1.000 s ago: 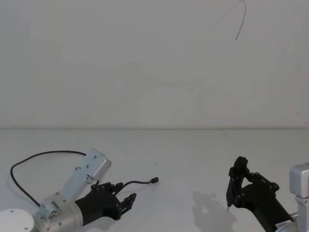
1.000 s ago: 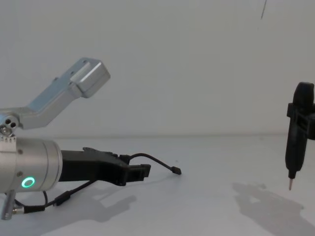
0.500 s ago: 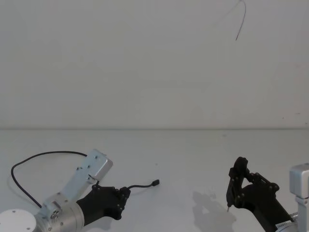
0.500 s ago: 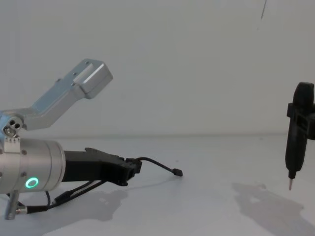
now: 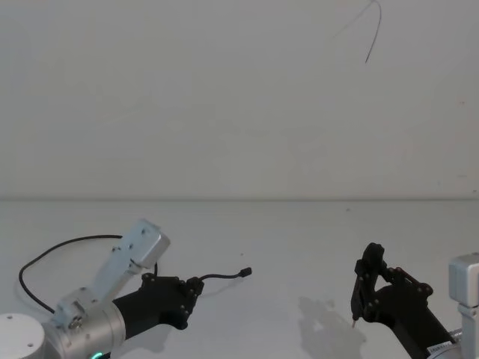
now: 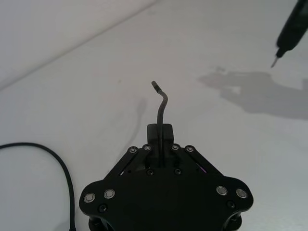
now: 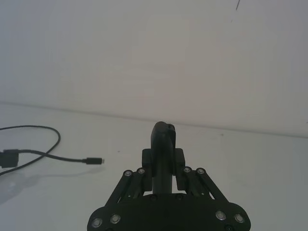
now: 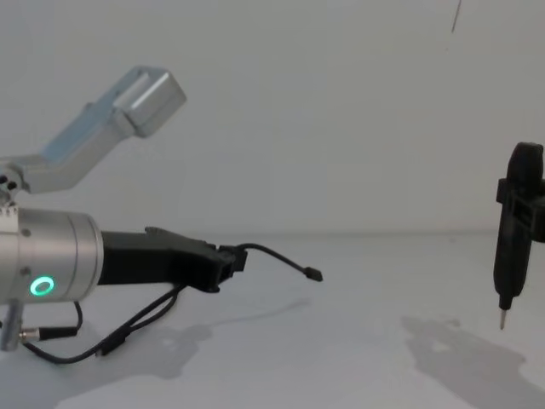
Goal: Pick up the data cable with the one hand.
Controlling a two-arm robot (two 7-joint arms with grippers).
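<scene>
Left tool (image 8: 228, 260): clamped on data cable (image 8: 271, 254) some way behind its plug. Plug end off the surface (image 8: 358, 341), loop trailing behind. Light, limp, thin, probably slippery; hold behind plug suits. Versus half a second ago: raised, slack hanging. Right tool (image 7: 163, 163): parked, gripping pen-shaped probe (image 8: 509, 256).

White matte counter (image 5: 299, 239) meeting a plain white wall (image 5: 224, 97) along its far edge, the seam level. A thin dark curved strand (image 5: 373, 34) hangs high on the wall, toward the counter's right side. Lighting even, shadows soft.
</scene>
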